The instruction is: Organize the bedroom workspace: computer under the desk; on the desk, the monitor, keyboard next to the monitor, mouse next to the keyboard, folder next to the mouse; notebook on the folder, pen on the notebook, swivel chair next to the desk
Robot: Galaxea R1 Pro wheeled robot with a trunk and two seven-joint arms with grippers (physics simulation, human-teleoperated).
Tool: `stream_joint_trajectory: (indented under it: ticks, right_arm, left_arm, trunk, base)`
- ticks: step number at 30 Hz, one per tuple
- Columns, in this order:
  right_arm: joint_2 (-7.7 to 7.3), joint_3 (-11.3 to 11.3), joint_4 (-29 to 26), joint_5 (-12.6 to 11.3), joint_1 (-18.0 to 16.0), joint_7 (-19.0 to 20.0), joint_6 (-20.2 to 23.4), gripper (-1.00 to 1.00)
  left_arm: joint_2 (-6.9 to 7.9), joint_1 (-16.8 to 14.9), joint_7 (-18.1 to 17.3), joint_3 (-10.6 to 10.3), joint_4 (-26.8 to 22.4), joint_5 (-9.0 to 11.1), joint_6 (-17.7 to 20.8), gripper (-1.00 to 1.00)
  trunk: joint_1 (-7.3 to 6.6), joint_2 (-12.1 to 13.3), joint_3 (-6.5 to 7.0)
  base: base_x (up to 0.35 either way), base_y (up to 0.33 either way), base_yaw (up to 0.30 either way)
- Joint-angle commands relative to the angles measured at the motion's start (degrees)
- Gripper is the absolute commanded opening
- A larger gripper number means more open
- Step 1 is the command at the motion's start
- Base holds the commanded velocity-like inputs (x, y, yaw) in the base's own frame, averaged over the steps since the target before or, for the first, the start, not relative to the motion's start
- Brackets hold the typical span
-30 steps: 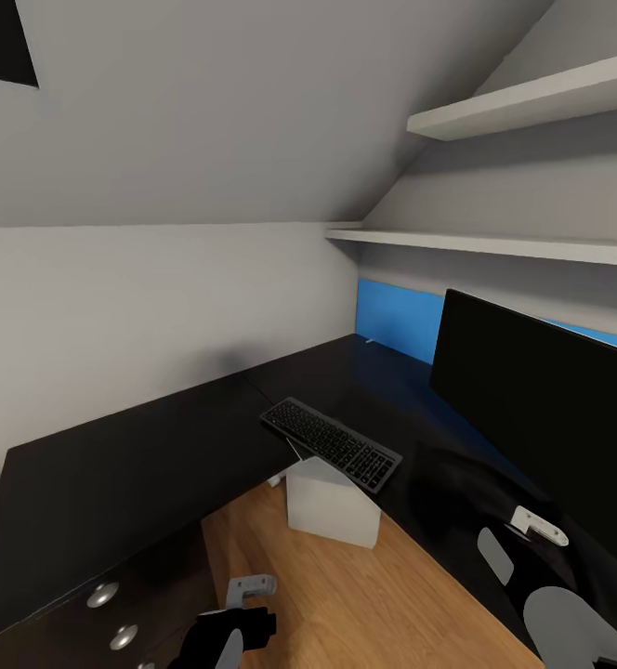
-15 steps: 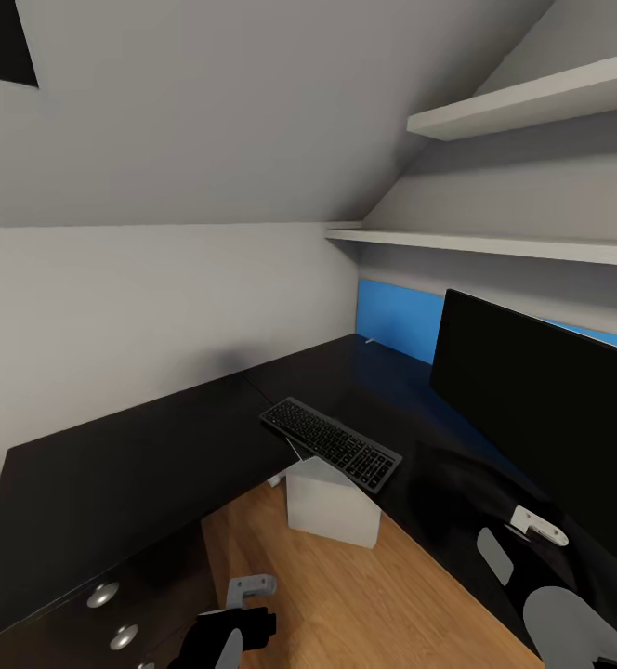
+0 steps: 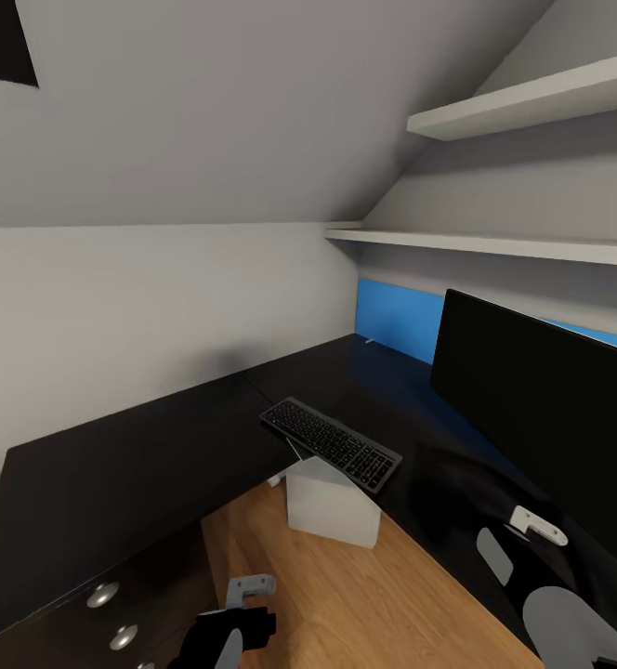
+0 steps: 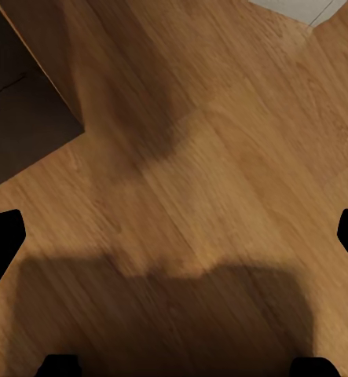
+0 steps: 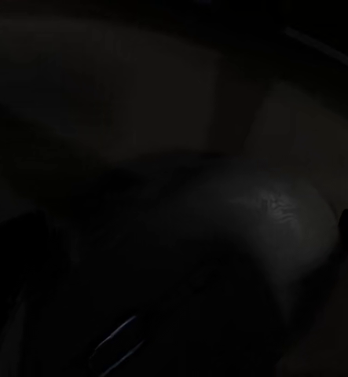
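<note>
The glossy black L-shaped desk [image 3: 132,465] wraps around a floor nook. On it lies the grey-keyed keyboard [image 3: 332,444], its near end at the desk's inner edge. The black monitor [image 3: 541,400] stands to the keyboard's right. Below the keyboard, the white computer [image 3: 332,502] sits on the wooden floor. My left gripper [image 4: 177,239] is open above bare floor, with its black fingertips [image 4: 5,243] far apart. My right arm [image 3: 531,525] reaches over the desk in front of the monitor, and its wrist view is too dark to read. The mouse, folder, notebook, pen and swivel chair are out of view.
Drawers with silver knobs [image 3: 104,595] front the desk's left wing. A blue back panel [image 3: 397,321] runs behind the desk. Two white shelves [image 3: 494,243] hang above the monitor under a sloped ceiling. Wooden floor [image 3: 383,604] fills the nook between my arms.
</note>
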Motion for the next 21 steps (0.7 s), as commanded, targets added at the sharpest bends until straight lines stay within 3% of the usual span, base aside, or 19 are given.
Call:
stream_joint_trajectory:
  ticks: [1, 21]
  right_arm:
    - [0.04, -0.3, 0.3, -1.8, 0.0, 0.1, 0.4, -1.00]
    - [0.06, -0.3, 0.2, -1.8, 0.0, 0.2, 0.3, -1.00]
  left_arm:
    - [0.02, 0.0, 0.5, -0.1, 0.0, 0.6, 0.1, 1.00]
    - [0.10, 0.0, 0.5, 0.0, 0.0, 0.6, 0.1, 1.00]
  trunk:
    - [0.01, 0.0, -0.08]
    - [0.01, 0.0, -0.08]
  base:
    - [0.000, 0.000, 0.000]
    - [0.000, 0.000, 0.000]
